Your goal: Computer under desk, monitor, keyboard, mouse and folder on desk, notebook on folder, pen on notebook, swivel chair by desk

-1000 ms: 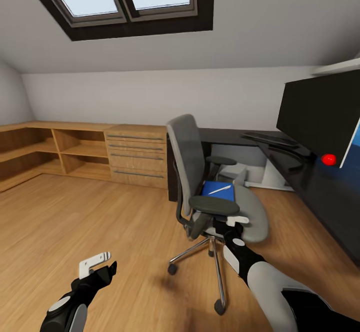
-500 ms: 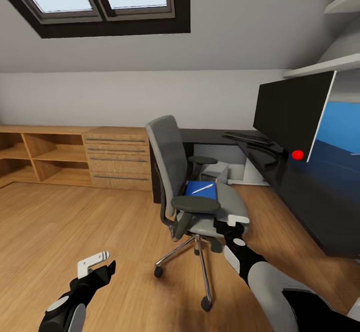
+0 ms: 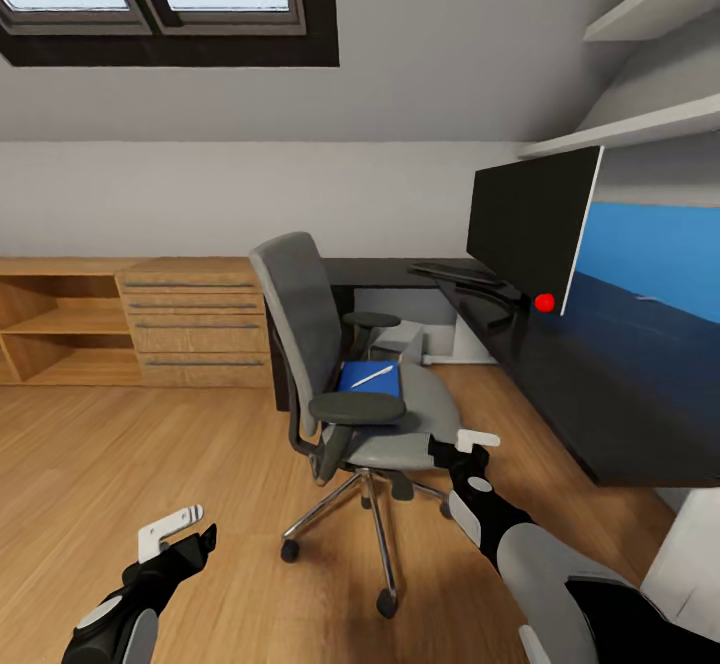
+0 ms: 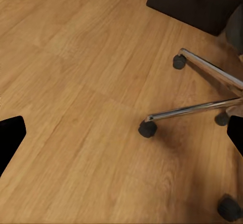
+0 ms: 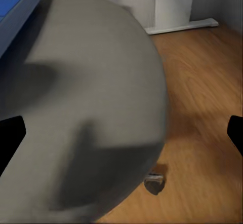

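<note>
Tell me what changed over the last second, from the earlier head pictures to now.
Mostly the camera turned right: window, shelves and swivel chair slid left in view, and more of the desk and its blue back panel appeared. The right gripper stays at the seat's front edge, the left gripper over the floor. The folder and pen remain on the seat.
</note>
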Robot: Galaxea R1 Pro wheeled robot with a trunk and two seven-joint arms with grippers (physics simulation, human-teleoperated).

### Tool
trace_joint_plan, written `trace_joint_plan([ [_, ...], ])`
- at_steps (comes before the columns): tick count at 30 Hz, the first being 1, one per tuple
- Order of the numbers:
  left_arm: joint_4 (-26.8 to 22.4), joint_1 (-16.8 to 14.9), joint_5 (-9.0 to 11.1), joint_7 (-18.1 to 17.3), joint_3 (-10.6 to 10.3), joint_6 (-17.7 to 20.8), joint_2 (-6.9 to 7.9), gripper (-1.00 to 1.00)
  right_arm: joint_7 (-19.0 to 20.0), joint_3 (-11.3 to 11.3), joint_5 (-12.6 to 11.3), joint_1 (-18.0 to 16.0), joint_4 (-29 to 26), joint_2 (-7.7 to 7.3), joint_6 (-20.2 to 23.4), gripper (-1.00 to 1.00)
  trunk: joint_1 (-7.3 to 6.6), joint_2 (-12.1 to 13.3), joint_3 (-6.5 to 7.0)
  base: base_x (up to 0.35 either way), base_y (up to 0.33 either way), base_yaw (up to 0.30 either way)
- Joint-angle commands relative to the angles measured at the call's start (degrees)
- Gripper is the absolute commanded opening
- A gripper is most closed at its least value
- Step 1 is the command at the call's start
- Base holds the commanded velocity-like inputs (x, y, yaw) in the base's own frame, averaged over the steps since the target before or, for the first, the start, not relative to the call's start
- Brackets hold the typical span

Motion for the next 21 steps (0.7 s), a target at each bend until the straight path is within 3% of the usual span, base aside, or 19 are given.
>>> trace_joint_plan([
  [1, -0.1, 0.0, 0.6, 0.4, 0.2, 0.2, -0.03, 1.00, 0.0, -0.4, 0.1, -0.1, 0.1, 0.04, -0.3, 1.00, -0.01, 0.0, -0.06, 0.000, 0.000, -0.153],
  [7, -0.8, 0.0, 1.0, 0.5, 1.7, 0.2, -0.04, 1.00, 0.1, -0.3, 0.1, -0.1, 0.1, 0.35, -0.3, 1.00, -0.01, 0.0, -0.06, 0.000, 0.000, -0.056],
  [15, -1.1, 0.0, 4.3, 0.5, 3.0, 0.2, 0.09, 1.00, 0.1, -1.0, -0.5, 0.0, 0.1, 0.35, -0.1, 1.00, -0.01, 0.0, -0.06, 0.000, 0.000, -0.009],
  [19, -1.1, 0.0, 5.0, 0.6, 3.3, 0.2, 0.24, 1.00, 0.2, -3.5, -3.9, 0.0, 0.0, 0.36, 0.0, 1.00, -0.01, 0.0, -0.06, 0.000, 0.000, -0.002],
  [21, -1.1, 0.0, 5.3, 0.6, 3.3, 0.2, 0.32, 1.00, 0.3, -5.6, -7.6, -0.1, -0.2, 0.41, 0.2, 1.00, -0.01, 0.0, -0.06, 0.000, 0.000, 0.000],
])
